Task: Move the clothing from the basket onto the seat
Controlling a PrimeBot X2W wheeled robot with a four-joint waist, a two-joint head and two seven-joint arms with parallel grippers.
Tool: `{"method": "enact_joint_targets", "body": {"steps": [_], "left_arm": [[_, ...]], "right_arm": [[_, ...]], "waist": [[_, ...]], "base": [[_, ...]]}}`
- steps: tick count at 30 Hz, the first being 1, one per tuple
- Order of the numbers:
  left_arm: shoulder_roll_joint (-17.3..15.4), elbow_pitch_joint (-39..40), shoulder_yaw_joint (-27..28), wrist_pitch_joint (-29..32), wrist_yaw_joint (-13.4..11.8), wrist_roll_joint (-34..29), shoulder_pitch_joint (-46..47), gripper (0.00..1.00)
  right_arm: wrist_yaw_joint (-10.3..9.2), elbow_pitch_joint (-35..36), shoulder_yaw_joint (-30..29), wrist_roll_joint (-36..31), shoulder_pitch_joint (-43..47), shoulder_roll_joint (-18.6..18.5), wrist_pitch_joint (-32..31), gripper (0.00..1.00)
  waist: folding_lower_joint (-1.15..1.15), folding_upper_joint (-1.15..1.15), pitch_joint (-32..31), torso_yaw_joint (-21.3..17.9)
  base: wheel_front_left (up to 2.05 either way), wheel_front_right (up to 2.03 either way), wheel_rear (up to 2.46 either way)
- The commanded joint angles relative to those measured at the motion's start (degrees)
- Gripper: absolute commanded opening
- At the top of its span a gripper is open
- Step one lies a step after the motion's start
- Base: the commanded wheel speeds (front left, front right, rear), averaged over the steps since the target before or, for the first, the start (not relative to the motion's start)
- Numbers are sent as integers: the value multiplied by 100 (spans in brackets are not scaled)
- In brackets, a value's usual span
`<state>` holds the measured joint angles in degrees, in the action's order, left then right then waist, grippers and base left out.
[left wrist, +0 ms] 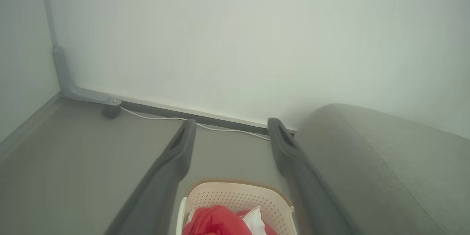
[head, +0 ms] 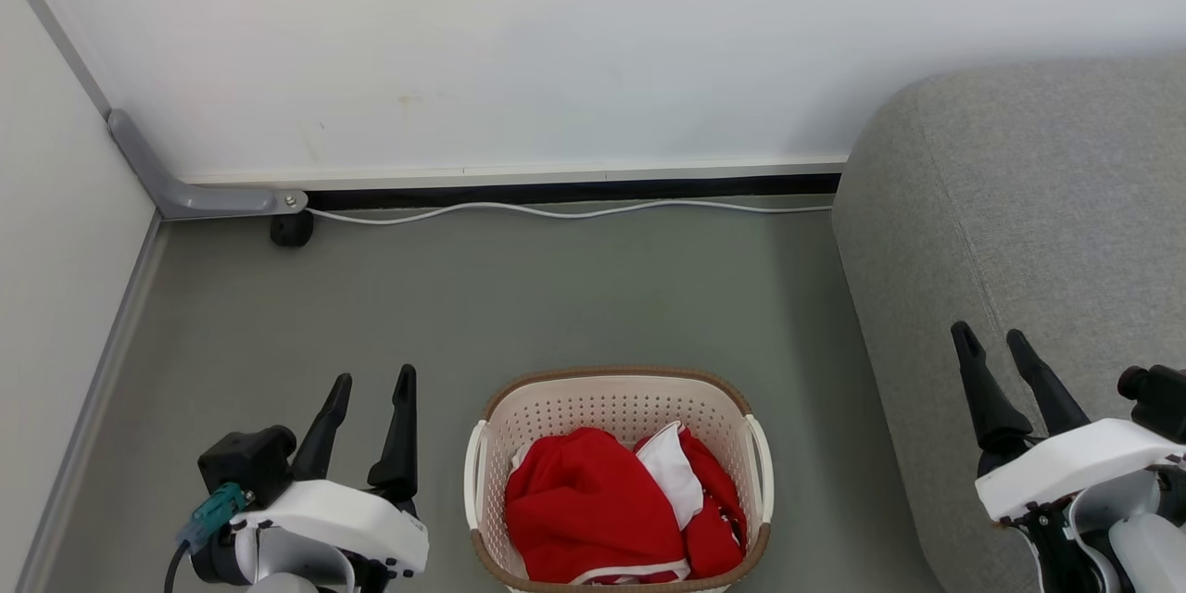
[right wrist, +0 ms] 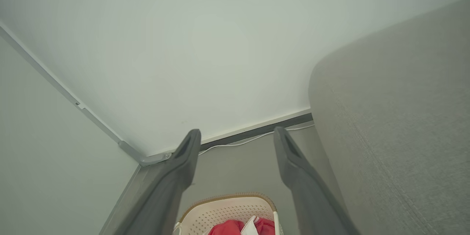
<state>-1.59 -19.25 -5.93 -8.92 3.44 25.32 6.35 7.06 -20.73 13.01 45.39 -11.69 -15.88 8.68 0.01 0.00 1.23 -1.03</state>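
Note:
Red clothing [head: 593,505] with a white panel lies bunched inside the cream basket [head: 615,400], which stands on the floor at the bottom centre of the head view. The grey seat [head: 1028,232] rises to the basket's right. My left gripper [head: 374,378] is open, left of the basket and apart from it. My right gripper [head: 993,335] is open in front of the seat's side, holding nothing. The left wrist view looks over the basket [left wrist: 238,196] and the clothing between its open fingers [left wrist: 176,154], with the seat to their right. In the right wrist view the basket [right wrist: 224,209] is low down, under the open gripper [right wrist: 237,134].
A white wall runs behind, with a black skirting strip and a white cable [head: 556,210] along its foot. A grey metal bracket [head: 199,195] and a small black block [head: 291,229] sit in the left corner. Grey floor [head: 519,296] lies between the basket and the wall.

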Motion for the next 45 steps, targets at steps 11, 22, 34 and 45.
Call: {"method": "enact_joint_targets", "body": {"steps": [11, 22, 34, 45], "left_arm": [[-100, 30, 141, -264, -267, -800, 337, 100], [-115, 23, 123, -451, -422, -1431, 363, 100], [-130, 6, 61, -608, -569, -2017, 413, 100], [-129, -59, 81, -608, -589, -1975, 369, 100]], "right_arm": [[39, -97, -2, -735, -349, -236, 291, 100], [41, -257, -52, -1359, -444, -298, 476, 100], [43, -298, 90, -1764, -542, -437, 631, 100], [43, -302, 60, -1767, -517, -404, 631, 100]], "waist": [[0, 0, 19, -15], [0, 0, 48, -34], [0, 0, 73, -35], [0, 0, 52, -28]], "base": [[0, 0, 0], [0, 0, 0], [0, 0, 0], [0, 0, 0]]}}
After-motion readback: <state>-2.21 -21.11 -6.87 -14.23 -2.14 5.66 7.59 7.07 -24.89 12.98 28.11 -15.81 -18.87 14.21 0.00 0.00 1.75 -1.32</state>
